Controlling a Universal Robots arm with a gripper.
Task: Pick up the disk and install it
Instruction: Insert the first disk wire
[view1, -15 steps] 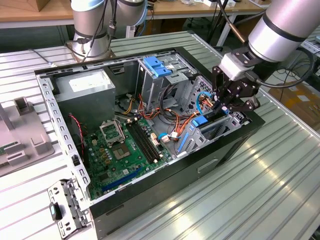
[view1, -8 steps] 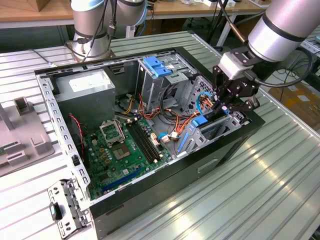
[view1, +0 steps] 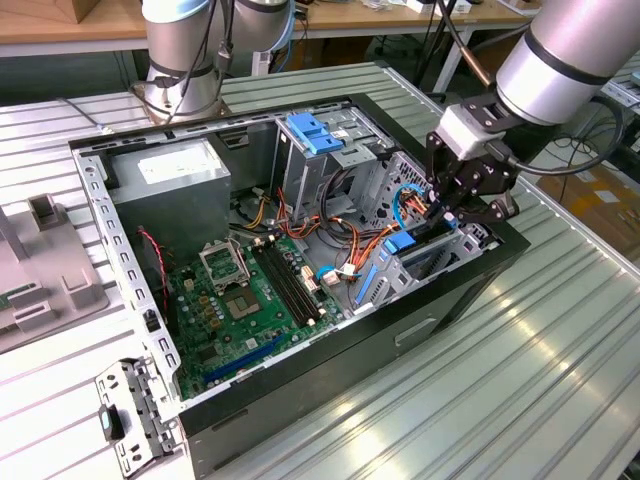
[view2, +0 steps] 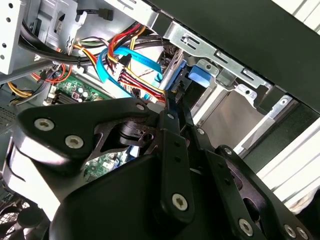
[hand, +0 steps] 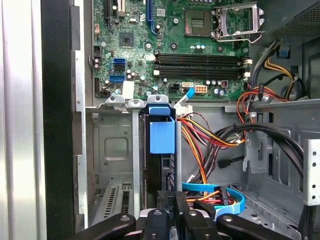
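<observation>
Locate the disk (hand: 161, 172), a flat drive with blue plastic rails and a blue tab, standing on edge in the grey metal drive cage (hand: 117, 150) at the front corner of the open black computer case (view1: 330, 385). Its long axis runs down into the bay. The black gripper (view1: 460, 205) sits directly above it, fingers closed on the disk's upper edge. The arm reaches in from the exterior view's right, wrist angled downward.

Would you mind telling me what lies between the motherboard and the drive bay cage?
In the first wrist view, a bundle of red, orange and yellow cables runs between the motherboard and the drive bay cage.
</observation>
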